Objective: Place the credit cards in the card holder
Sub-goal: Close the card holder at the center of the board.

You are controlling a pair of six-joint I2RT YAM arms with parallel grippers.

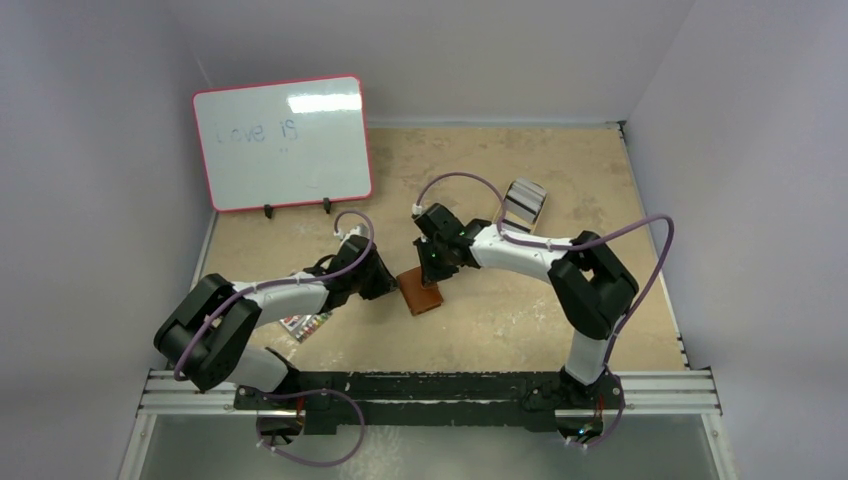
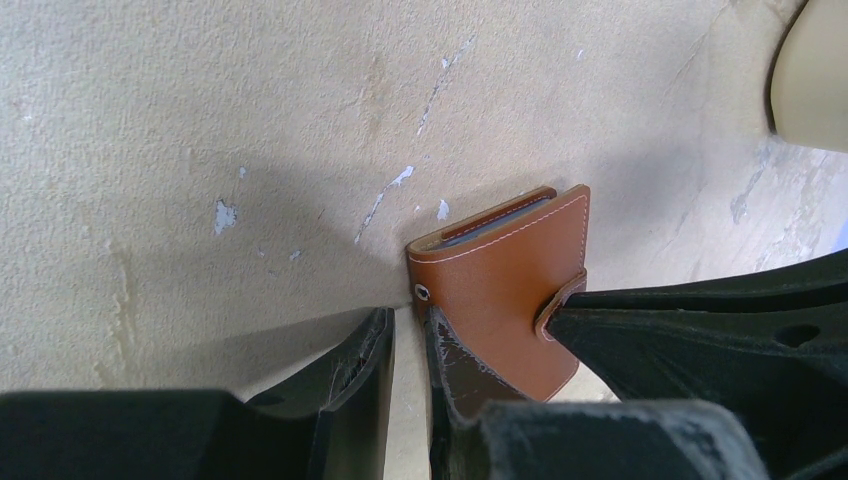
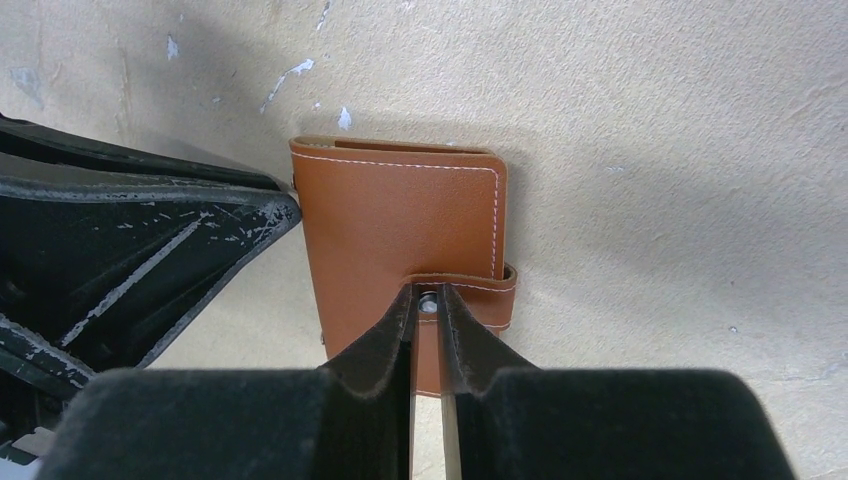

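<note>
A small brown leather card holder (image 1: 421, 294) lies flat and folded shut on the beige, scuffed table (image 1: 560, 320), near its middle and between the two arms. Its strap (image 3: 470, 285) wraps round one long edge onto the top face and ends at a small metal snap button (image 3: 428, 303). At the holder's open short end, thin grey card edges (image 2: 497, 214) show tucked between the leather covers.

The right gripper (image 3: 427, 318) points down at the strap. Its fingers are drawn in to a thin slit, and the snap button sits right between their tips. From these angles it is hard to say whether they pinch the strap or only rest on it.

The left gripper (image 2: 410, 320) sits low at the holder's opposite long edge. Its fingers are narrowly parted, with only the pale table showing in the gap and nothing gripped. Its inner finger lies against the leather edge by a small rivet (image 2: 422, 291).

More credit cards (image 1: 524, 203), pale with dark stripes, lie in a pale box on the table, well behind the holder and to its right. A white dry-erase board with a pink frame (image 1: 283, 142) stands at the back left. A small multicoloured flat item (image 1: 305, 325) lies partly under the left arm.
</note>
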